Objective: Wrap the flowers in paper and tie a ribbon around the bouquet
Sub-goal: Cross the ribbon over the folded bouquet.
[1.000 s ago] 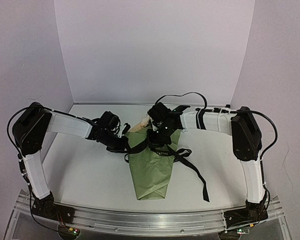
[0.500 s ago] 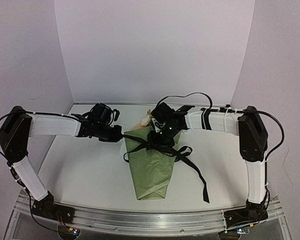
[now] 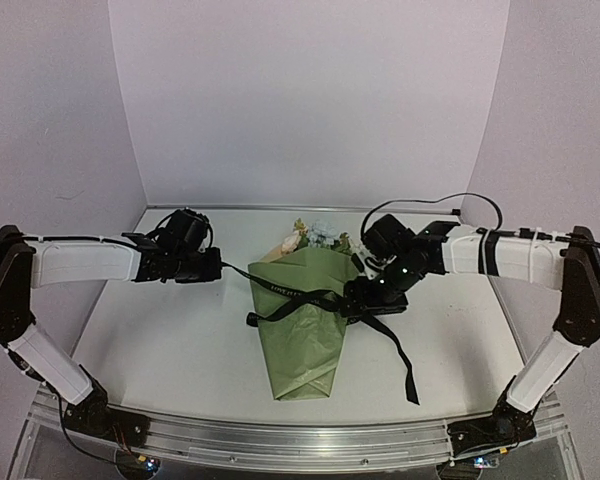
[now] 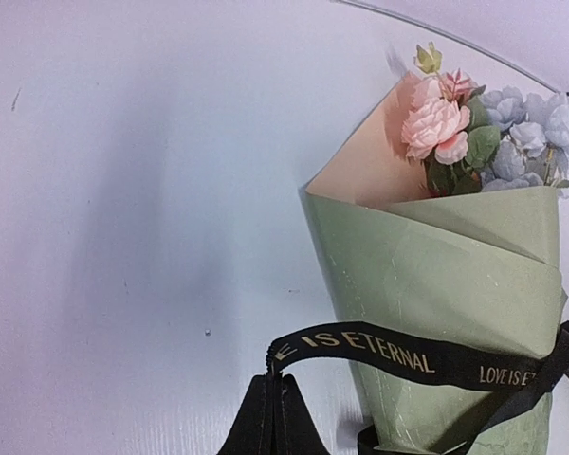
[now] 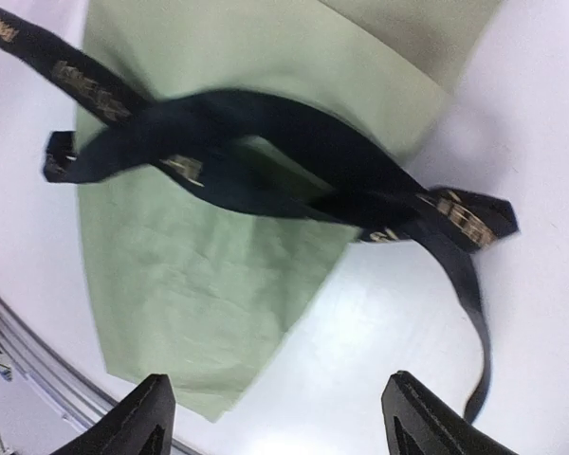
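Change: since a second ago both arms have swung outward. The left gripper (image 3: 216, 268) has drawn one end of the ribbon (image 3: 290, 292) out to the left, and the right gripper (image 3: 365, 298) has let go and shifted to the right, uncovering the blossoms.
Bouquet (image 3: 305, 340): lies mid-tabletop, narrow folded end toward the arms.
Inside the cone: flowers (image 3: 315, 237) show at the wide far end.
Ribbon: crosses the cone's middle in loose loops; one tail trails right toward the near edge.
Left gripper: closed on the ribbon end, left of the cone.
Right gripper: fingers wide apart, nothing between them, by the cone's right edge.
Left wrist view only: pale lettering on the ribbon, pink blossoms beside pale blue ones, tan inner face of the green paper (image 4: 436, 275).
Right wrist view only: blurred close-up of ribbon loops over green paper.
Surface: white tabletop (image 3: 170, 340), metal rail (image 3: 300, 435) along the near edge.
Room: pale lilac walls (image 3: 300, 100) on three sides.
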Available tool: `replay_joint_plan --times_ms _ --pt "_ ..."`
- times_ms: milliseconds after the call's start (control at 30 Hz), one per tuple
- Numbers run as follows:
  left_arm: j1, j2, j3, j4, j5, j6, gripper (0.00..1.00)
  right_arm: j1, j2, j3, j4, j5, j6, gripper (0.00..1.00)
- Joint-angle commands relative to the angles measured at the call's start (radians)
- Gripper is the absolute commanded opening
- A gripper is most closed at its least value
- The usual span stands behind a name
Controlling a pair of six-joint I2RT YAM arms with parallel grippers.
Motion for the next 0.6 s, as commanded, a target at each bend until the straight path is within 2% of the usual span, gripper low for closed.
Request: replay_joint_plan --times_ms 0,233,333,433,533,567 --pt "0.013 -0.056 -0.007 -0.035 -0.082 -0.037 0.00 -0.042 -0.098 -0.162 -0.028 0.075 -0.090 0.79" --pt "0.024 -0.067 -0.017 -0.070 -0.123 -0.056 0.00 -0.052 -0.136 -0.315 0.004 0.179 -0.192 0.81" --pt "0.028 -0.072 -0.025 -0.087 -0.144 -0.066 0.00 -0.055 -0.114 -0.331 0.015 0.183 -0.198 0.77" --pt "0.037 -0.084 -0.040 -0.102 -0.172 -0.080 0.00 -0.055 -0.087 -0.350 0.036 0.160 -0.179 0.63" --pt "0.051 -0.096 -0.054 -0.125 -0.216 -0.098 0.00 -0.056 -0.073 -0.374 0.061 0.141 -0.149 0.43" --pt "0.059 -0.099 -0.059 -0.138 -0.236 -0.112 0.00 -0.056 -0.074 -0.380 0.061 0.144 -0.143 0.34"
